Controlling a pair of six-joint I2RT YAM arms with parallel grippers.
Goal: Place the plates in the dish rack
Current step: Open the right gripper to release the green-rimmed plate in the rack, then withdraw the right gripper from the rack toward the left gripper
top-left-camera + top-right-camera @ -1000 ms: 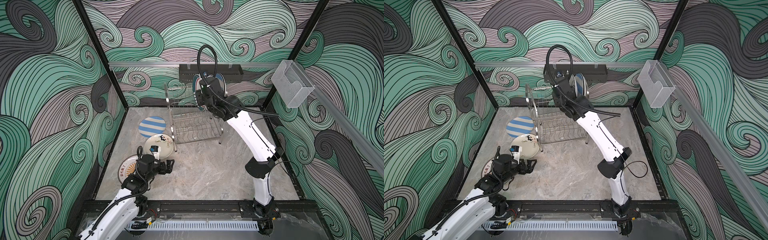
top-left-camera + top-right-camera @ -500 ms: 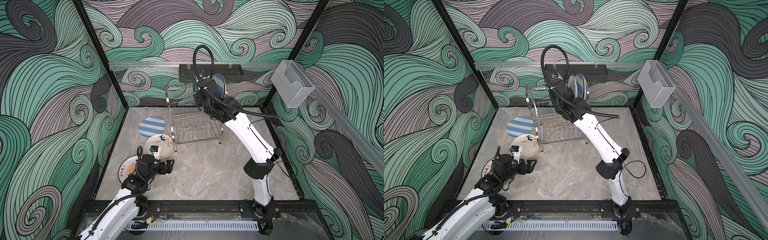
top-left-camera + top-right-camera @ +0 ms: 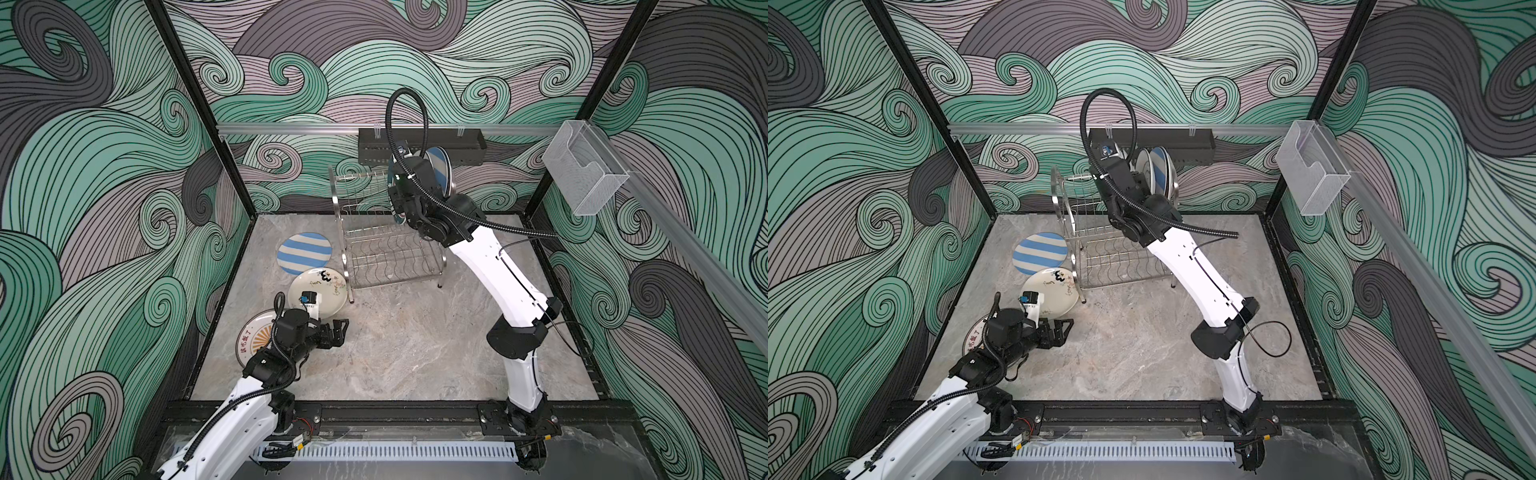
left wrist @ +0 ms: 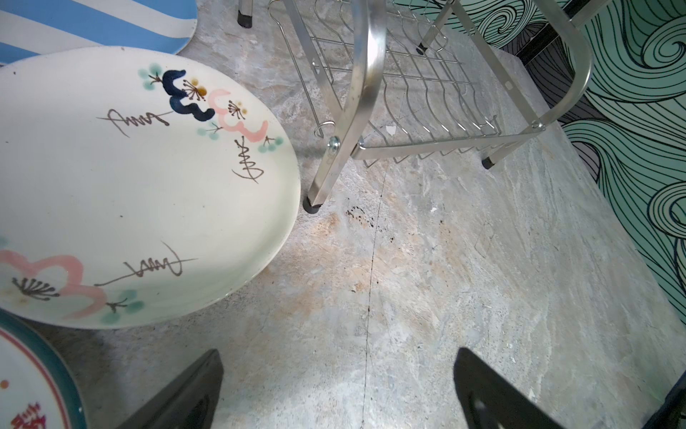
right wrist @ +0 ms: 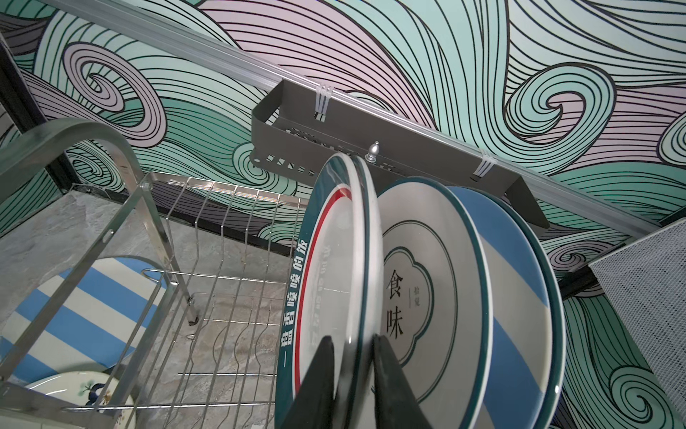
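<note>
My right gripper (image 5: 352, 340) is up at the right end of the two-tier shiny steel wire dish rack (image 3: 386, 259). Its jaws are pressed on both faces of the rim of a white round plate with a teal rim and red ring (image 5: 326, 282), pinching it. That plate stands upright on the rack's upper tier, with Chinese characters along its rim. Right of it on the same tier, also upright and close together, are a white plate with a teal-lined 食味 emblem (image 5: 427, 289) and then a blue-and-white striped plate (image 5: 519, 297).

The rack stands at the far middle of the grey marble tabletop (image 3: 415, 345). Behind it a black perforated metal tray (image 3: 461, 145) hangs on the far wall. A white mesh basket (image 3: 582, 174) is mounted at far right.

Left of the rack a second blue-and-white striped plate (image 3: 305, 253) lies flat. Just near of it, touching its edge, lies a cream plate with painted pink and navy flowers (image 4: 130, 185), its right edge just beside the rack's near-left foot. Nearer and further left is an orange sunburst plate with teal rim (image 3: 249, 332), flat and partly hidden by my left arm.

My left gripper (image 4: 337, 356) hangs low over bare tabletop beside the cream plate, jaws spread wide, holding nothing.
</note>
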